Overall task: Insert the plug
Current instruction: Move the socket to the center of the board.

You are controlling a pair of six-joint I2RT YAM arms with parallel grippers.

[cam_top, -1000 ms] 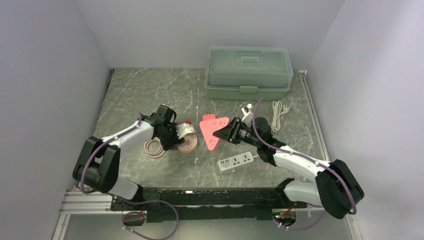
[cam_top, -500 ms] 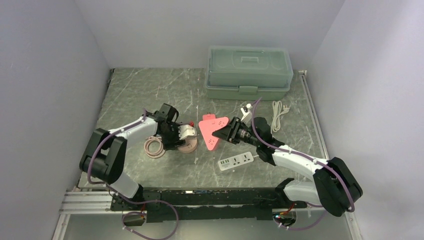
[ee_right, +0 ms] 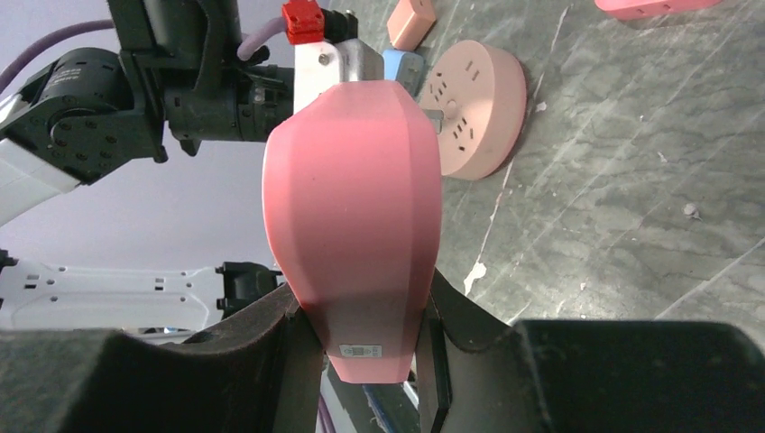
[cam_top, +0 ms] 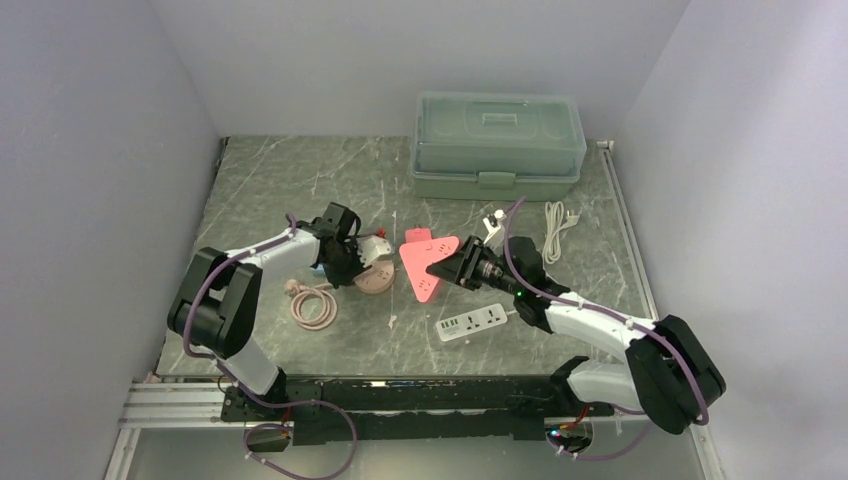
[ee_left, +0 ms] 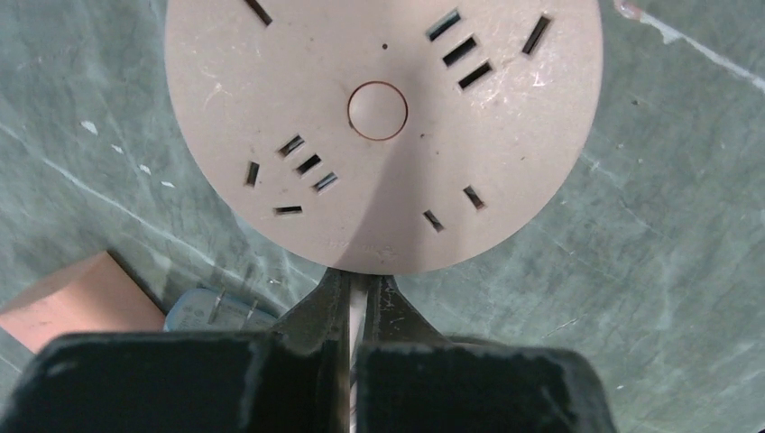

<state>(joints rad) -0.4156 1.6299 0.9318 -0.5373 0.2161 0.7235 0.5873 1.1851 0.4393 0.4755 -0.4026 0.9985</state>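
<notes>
A round pink socket disc (ee_left: 383, 126) lies flat on the table, its slots facing up. My left gripper (ee_left: 363, 281) hangs at the disc's near rim, shut, with only a thin pale sliver between its fingers. Beside it lie a light blue plug (ee_left: 216, 311) with two prongs and a pink block (ee_left: 68, 302). In the top view the left gripper (cam_top: 352, 268) sits just left of the disc (cam_top: 378, 282). My right gripper (ee_right: 365, 334) is shut on a pink triangular power strip (ee_right: 356, 207), held above the table (cam_top: 428, 255).
A coiled pink cable (cam_top: 315, 305) lies left of the disc. A white power strip (cam_top: 472, 322) lies in front of the right arm. A green lidded box (cam_top: 497, 145) stands at the back, with a white cable (cam_top: 555, 225) and a white adapter (cam_top: 492, 222) near it.
The left gripper shut, and shifted slightly. The pink cable coil now lies slightly nearer the front. The right arm has not moved.
</notes>
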